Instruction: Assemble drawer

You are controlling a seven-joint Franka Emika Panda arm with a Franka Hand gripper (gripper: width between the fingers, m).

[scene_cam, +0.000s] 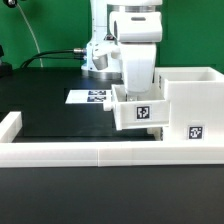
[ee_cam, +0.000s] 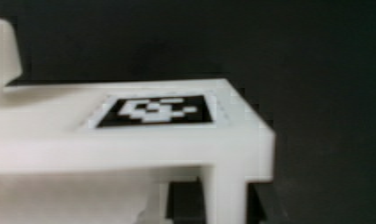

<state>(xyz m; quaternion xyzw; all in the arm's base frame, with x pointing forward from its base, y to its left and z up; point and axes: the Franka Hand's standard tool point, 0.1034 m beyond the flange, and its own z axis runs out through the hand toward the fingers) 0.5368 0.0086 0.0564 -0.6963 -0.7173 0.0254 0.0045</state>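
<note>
Nearest runs one border wall (scene_cam: 70, 152). Behind it stands one housing (scene_cam: 190, 105), and one tray (scene_cam: 138, 112) is held against its side on the exterior view's left. The gripper (scene_cam: 134, 88) grips that tray from above, fingers narrowed on it. Farthest lies one marker board (scene_cam: 88, 97).

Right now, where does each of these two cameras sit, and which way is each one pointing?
Exterior view: off the arm, low in front of the table, facing across the border wall at the housing, a tray and the marker board; the white arm shows, its gripper hidden in the tray.
Wrist view: on the wrist, looking closely at a tagged white part; no gripper clearly shows.
Shared: probably that tagged tray.
</note>
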